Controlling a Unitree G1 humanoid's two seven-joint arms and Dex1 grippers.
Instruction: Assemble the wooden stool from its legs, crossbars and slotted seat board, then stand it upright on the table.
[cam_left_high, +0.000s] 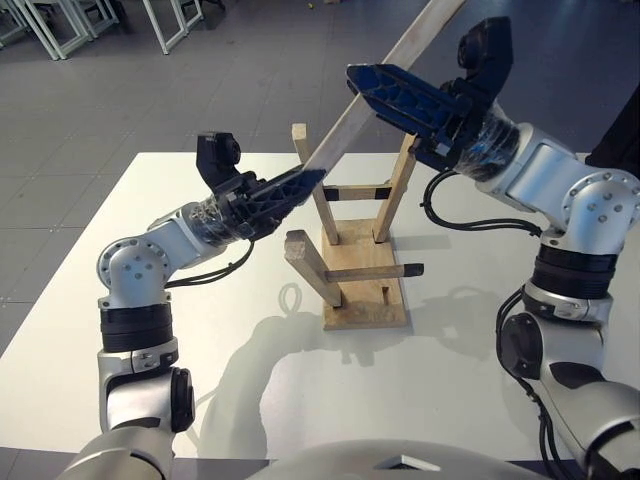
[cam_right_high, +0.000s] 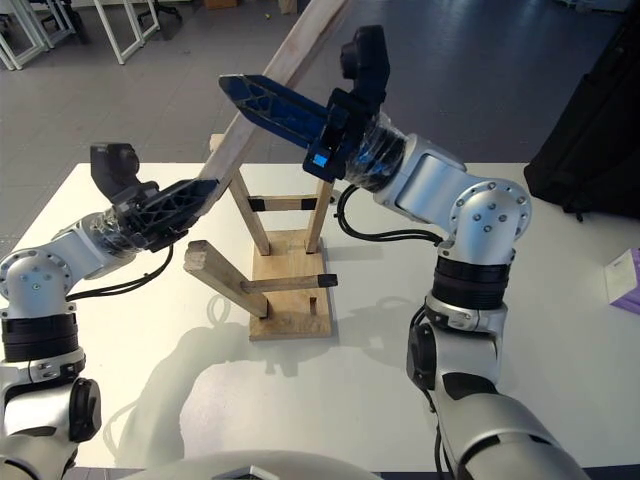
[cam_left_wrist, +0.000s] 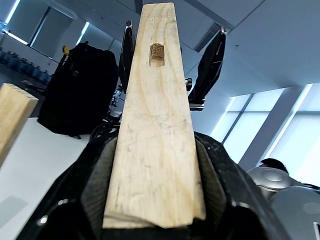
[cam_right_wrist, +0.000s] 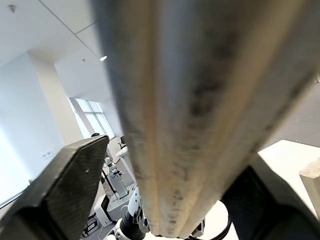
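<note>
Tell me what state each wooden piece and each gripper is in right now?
Long pale wooden leg: held in the air, slanted, not in the seat.
Left gripper: shut on the leg's lower end.
Right gripper: open, straddling the leg higher up.
Flat slotted wooden seat board: lying flat on the white table.
Two rear legs: standing in the board, joined by a crossbar.
Front leg: in the board, leaning; its side crossbar has a free end.

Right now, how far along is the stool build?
Done: three legs and two crossbars are up on the flat-lying seat board. In hand: fourth leg in the left gripper, right gripper beside it. Left: seat it, join the free crossbar end, stand the stool upright.
</note>
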